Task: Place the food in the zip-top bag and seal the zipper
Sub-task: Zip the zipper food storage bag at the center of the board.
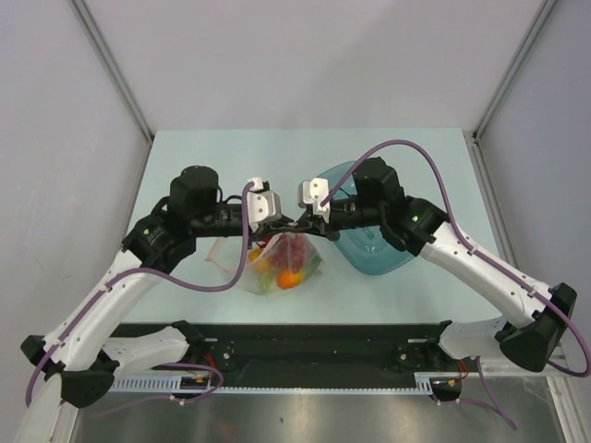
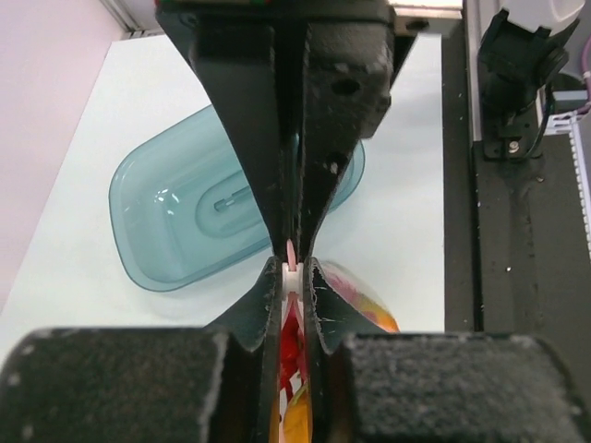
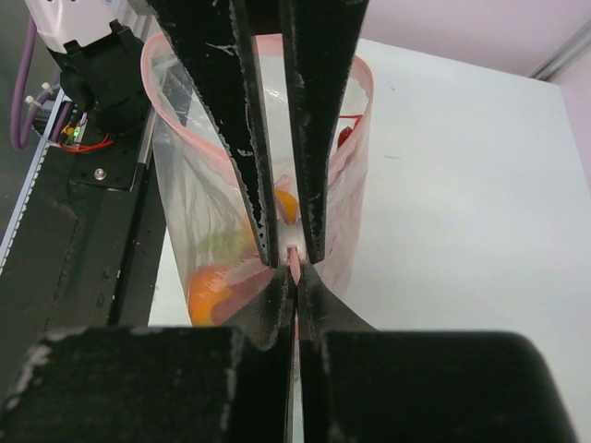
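The zip-top bag [image 1: 263, 274] hangs off the table between my two grippers, with the food [image 1: 290, 277] inside it: orange and yellow fruits, red pieces and something green. My left gripper [image 2: 293, 277] is shut on the zipper's white slider [image 2: 292, 273]. My right gripper [image 3: 295, 275] is shut on the pink zipper strip [image 3: 295, 263] right next to the slider. The two grippers meet tip to tip [image 1: 294, 224] above the bag. In the right wrist view the bag [image 3: 199, 185] hangs behind the fingers with an orange fruit [image 3: 208, 291] at the bottom.
The translucent blue bowl [image 1: 374, 249] lies on the table just right of the bag, under my right arm; it also shows in the left wrist view [image 2: 185, 221]. A black base rail [image 1: 314, 355] runs along the near edge.
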Action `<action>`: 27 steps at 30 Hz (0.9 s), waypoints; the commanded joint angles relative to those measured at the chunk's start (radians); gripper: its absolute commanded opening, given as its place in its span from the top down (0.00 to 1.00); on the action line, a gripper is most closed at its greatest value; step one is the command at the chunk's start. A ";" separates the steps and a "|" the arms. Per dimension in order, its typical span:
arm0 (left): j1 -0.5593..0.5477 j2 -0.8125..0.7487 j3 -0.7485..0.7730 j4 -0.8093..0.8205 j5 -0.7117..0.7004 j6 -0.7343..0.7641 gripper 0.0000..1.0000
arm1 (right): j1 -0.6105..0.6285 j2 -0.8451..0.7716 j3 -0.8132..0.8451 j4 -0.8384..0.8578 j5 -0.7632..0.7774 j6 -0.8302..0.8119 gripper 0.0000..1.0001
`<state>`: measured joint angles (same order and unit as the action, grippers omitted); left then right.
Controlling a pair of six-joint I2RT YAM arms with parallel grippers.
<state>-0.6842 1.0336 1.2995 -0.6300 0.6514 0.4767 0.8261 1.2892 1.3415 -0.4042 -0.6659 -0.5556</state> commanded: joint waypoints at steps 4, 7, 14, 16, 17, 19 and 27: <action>0.058 -0.061 -0.048 -0.111 -0.045 0.072 1.00 | -0.081 -0.068 0.033 0.044 -0.020 0.034 1.00; 0.097 -0.076 -0.046 -0.148 -0.047 0.089 1.00 | -0.104 -0.080 0.022 0.035 -0.026 0.037 1.00; 0.173 -0.136 -0.048 -0.246 -0.071 0.151 1.00 | -0.150 -0.126 -0.025 0.015 0.023 0.040 1.00; 0.184 -0.156 -0.051 -0.263 -0.078 0.166 1.00 | -0.165 -0.139 -0.044 0.013 0.041 0.046 1.00; 0.192 -0.162 -0.052 -0.276 -0.082 0.169 1.00 | -0.171 -0.154 -0.051 0.013 0.048 0.049 1.00; 0.198 -0.178 -0.060 -0.287 -0.090 0.177 1.00 | -0.185 -0.166 -0.070 0.008 0.063 0.049 1.00; 0.239 -0.221 -0.097 -0.324 -0.107 0.197 1.00 | -0.249 -0.217 -0.093 -0.030 0.089 0.034 1.00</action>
<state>-0.4816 0.8513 1.2144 -0.8787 0.5987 0.6376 0.6369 1.1347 1.2404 -0.4423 -0.6601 -0.5087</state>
